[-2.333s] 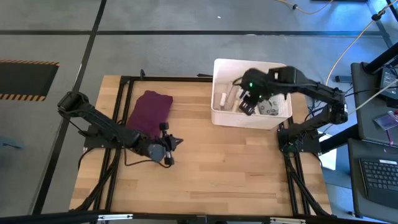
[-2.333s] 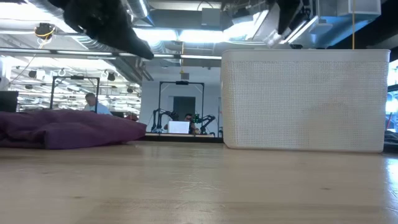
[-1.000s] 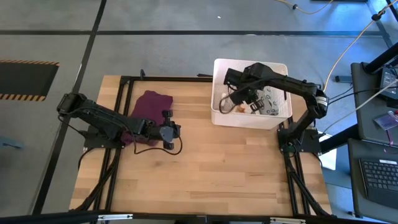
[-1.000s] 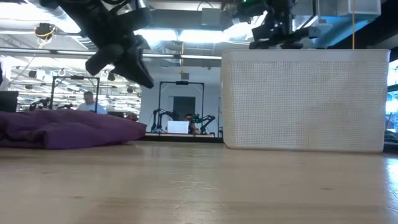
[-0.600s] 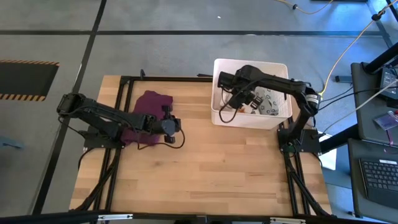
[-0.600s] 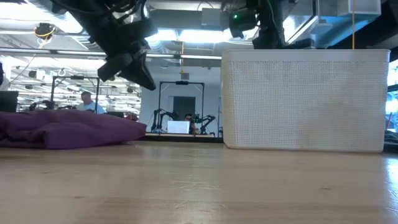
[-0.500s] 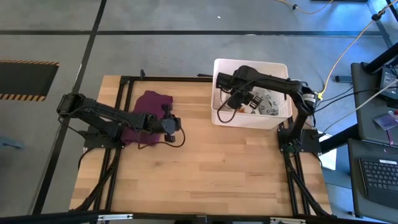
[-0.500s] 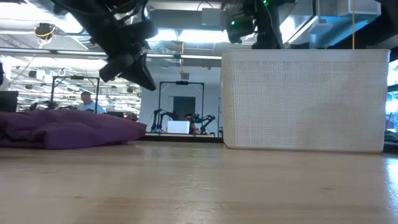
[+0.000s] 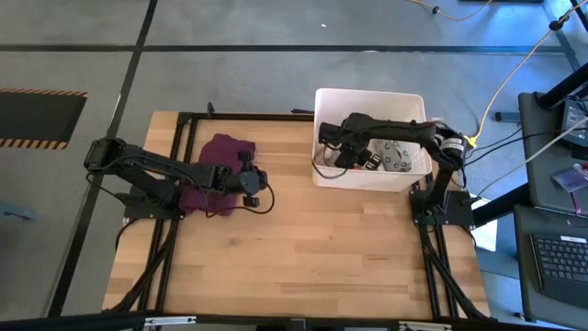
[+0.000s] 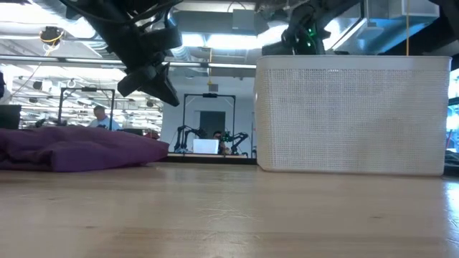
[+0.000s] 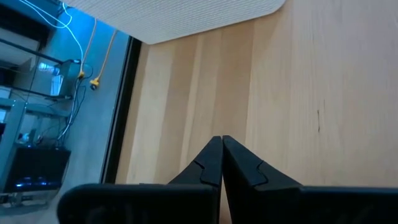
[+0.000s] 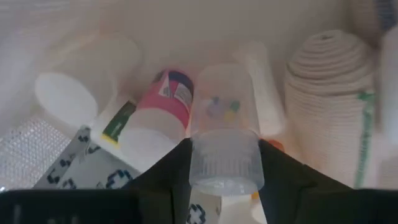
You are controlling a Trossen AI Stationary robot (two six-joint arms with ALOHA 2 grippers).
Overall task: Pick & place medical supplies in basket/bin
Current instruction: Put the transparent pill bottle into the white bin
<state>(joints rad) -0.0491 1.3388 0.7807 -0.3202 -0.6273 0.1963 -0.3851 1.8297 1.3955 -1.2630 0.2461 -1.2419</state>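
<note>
The white bin (image 9: 367, 177) stands at the table's far right, its wall (image 10: 351, 115) filling much of the right half of the low view. My right gripper (image 9: 342, 156) reaches down into it, shut on a clear pill bottle (image 12: 222, 102). Below it in the bin lie a beige roll (image 12: 326, 93), a pink-labelled bottle (image 12: 163, 106), a round white container (image 12: 68, 93) and a grey patterned pouch (image 12: 81, 171). My left gripper (image 9: 265, 188) hangs shut and empty above the table, just right of the purple cloth (image 9: 220, 152). My right gripper pinches the clear bottle's ridged cap (image 12: 222, 163) between its two fingers (image 12: 171, 171), coming from above and pointing steeply down into the bin. The bottle's body reaches out ahead of the fingertips. I cannot tell whether it touches the supplies beneath it.
The purple cloth (image 10: 72, 150) lies folded on the table's far left part. Bare wood (image 9: 322, 257) spreads over the near half of the table. Black frame rails (image 9: 175, 230) run along the left and right sides. A person sits in the room far behind (image 10: 105, 118).
My right gripper has sunk into the bin with the clear bottle, rolling its wrist on the way down. My left gripper has swung a little toward the table's far edge, still shut and above the wood.
</note>
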